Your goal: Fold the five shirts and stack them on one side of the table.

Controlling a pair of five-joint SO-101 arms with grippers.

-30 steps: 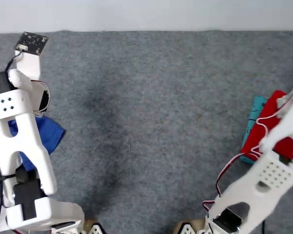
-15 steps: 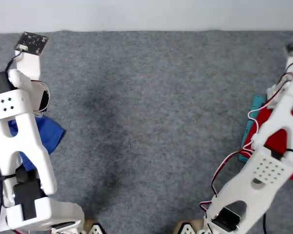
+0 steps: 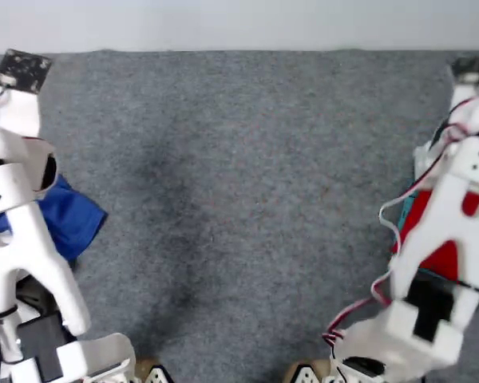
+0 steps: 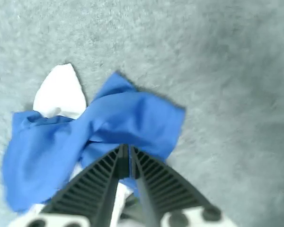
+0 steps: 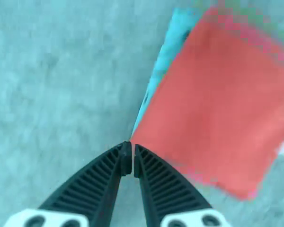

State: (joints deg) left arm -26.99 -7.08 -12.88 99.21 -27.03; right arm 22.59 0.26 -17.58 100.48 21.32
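A crumpled blue shirt (image 4: 128, 120) lies on the grey table over a white shirt (image 4: 60, 91). My left gripper (image 4: 126, 152) hangs well above the blue cloth, shut, with nothing seen between its fingers. In the high view the blue shirt (image 3: 73, 220) pokes out from under the left arm (image 3: 20, 231). At the right edge a folded red shirt (image 5: 217, 109) rests on a folded teal one (image 5: 162, 60). My right gripper (image 5: 129, 147) is shut over the near corner of the red shirt. The right arm (image 3: 455, 215) covers most of that stack (image 3: 443, 257).
Grey felt (image 3: 239, 175) covers the table, with wide free room in the middle. A pale wall runs along the far edge. Both arm bases stand at the near edge, and red and white cables trail by the right arm (image 3: 383, 279).
The right arm has risen and shifted slightly left, and still stands over the red stack. The left arm has shifted left. The shirts lie as before.
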